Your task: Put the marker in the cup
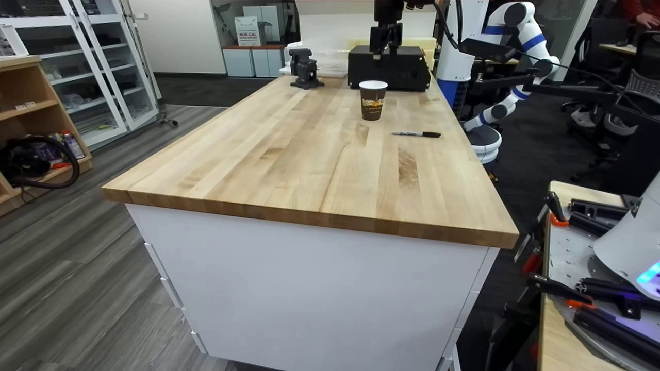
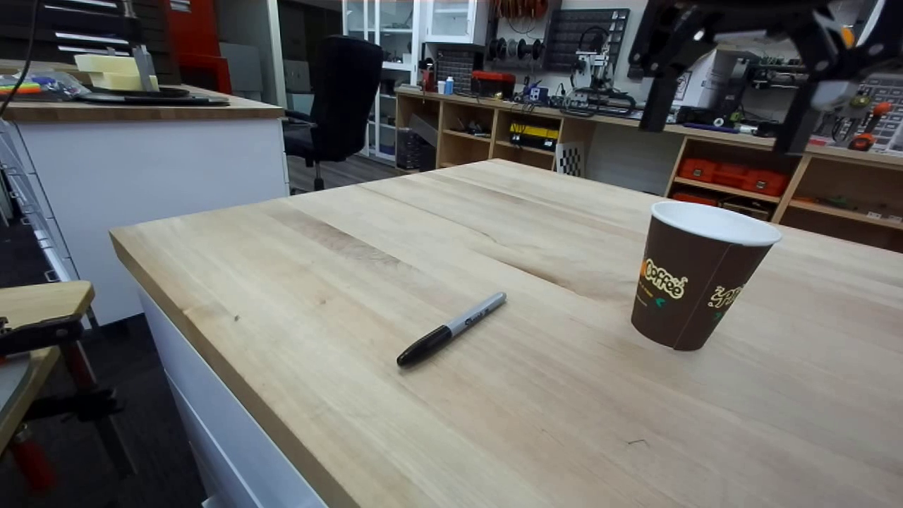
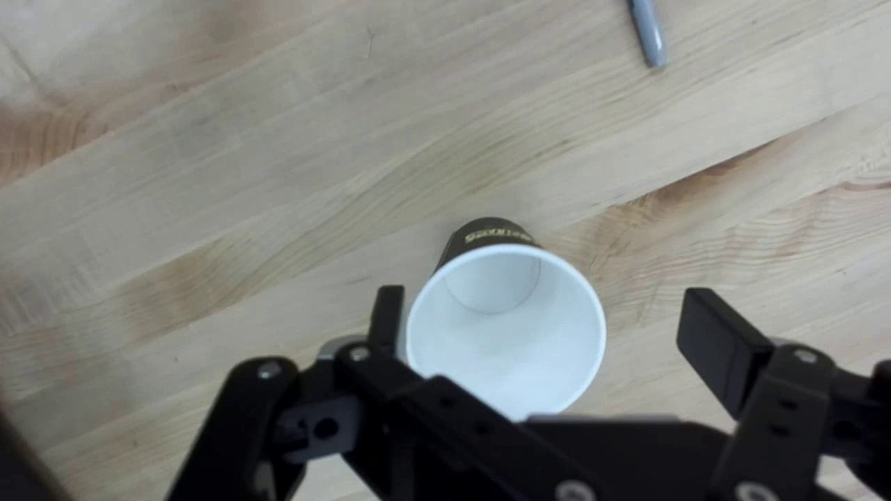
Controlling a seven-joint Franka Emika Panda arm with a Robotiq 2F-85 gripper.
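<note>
Black and grey, the marker (image 2: 452, 329) lies on the surface (image 2: 494, 430) near the cup (image 2: 695, 282). The gripper (image 2: 720, 134) is spread, empty. Reaching seems the step: move over the marker, then down.

Robotics lab or workshop, wooden worktop (image 1: 289, 165), in an exterior view a blue-banded white robot arm (image 1: 534, 43) far right, clamp (image 1: 559, 287) near right, glass-doored cabinet (image 1: 111, 72) left, in an exterior view a far shelved bench (image 2: 508, 107), red case (image 2: 734, 176) beneath, spools (image 2: 520, 49) above it
</note>
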